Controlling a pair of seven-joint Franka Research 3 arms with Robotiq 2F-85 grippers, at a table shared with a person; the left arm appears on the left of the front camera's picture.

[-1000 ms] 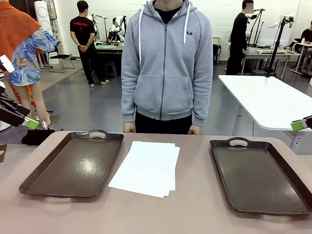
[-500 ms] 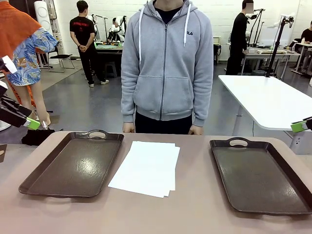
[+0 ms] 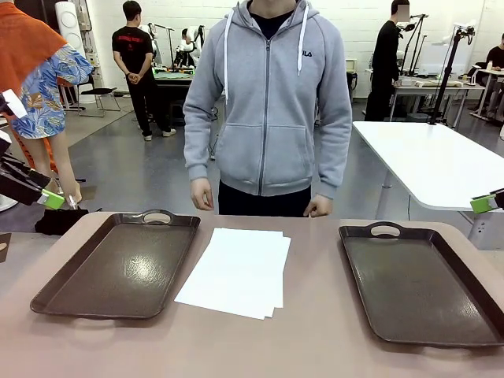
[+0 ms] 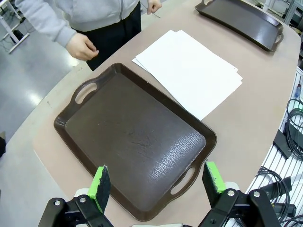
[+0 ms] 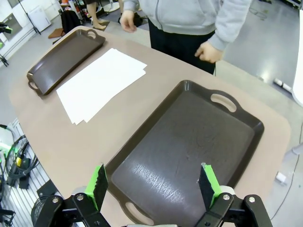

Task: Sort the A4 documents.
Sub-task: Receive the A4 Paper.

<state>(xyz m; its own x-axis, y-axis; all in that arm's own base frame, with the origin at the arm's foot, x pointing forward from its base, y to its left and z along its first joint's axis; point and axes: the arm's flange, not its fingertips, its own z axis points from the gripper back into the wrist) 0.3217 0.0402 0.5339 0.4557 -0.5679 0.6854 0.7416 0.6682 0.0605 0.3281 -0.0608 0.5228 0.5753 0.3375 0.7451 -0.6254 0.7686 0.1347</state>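
Left gripper (image 4: 156, 182) and right gripper (image 5: 153, 183) are hovering spread, empty; suggest pinching one fanned corner of the thin white A4 paper stack (image 3: 236, 272), lifting one sheet only.

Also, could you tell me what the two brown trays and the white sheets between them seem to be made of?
Left tray and right tray: probably moulded plastic, dark brown, semi-gloss; light glints off their finely textured floors, and the handle slots are moulded in. A4 documents: thin matte white paper, lying flat, staggered edges showing several sheets.
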